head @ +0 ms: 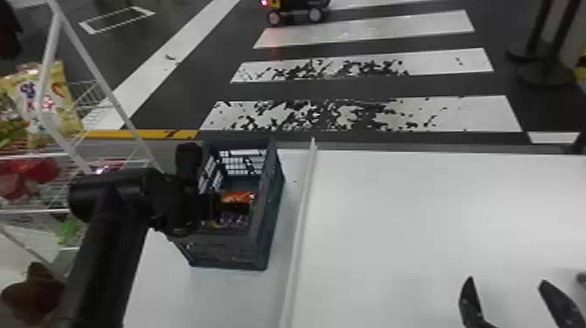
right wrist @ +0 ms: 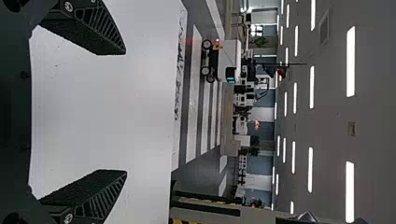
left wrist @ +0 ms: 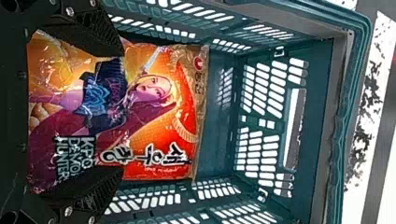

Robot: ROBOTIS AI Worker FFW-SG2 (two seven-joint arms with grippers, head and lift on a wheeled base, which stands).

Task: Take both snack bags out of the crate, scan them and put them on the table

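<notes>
I counted two grippers, one crate [head: 274, 205] and one snack bag [left wrist: 154, 121] that I could be sure of; I could not tell if a second one lay under it. The crate stood on the white table [head: 436, 227], and the bag was inside it. The crate was a blue-green box of hard plastic, with rows of little slots in its walls and a bigger hole in one end. The bag was shiny and crinkly, orange, red and purple, with a cartoon person on it. The left gripper [head: 207, 209] was down at the crate, with its jaws wide apart over the bag. The right gripper [head: 505, 282] was over the table, well apart from the crate, and its jaws were wide too, with nothing between them. One long, thin, raised strip [head: 303, 213] ran along the smooth table beside the crate. A white wire rack [head: 83, 52] at the left held more bags, one of them yellow [head: 65, 104].
</notes>
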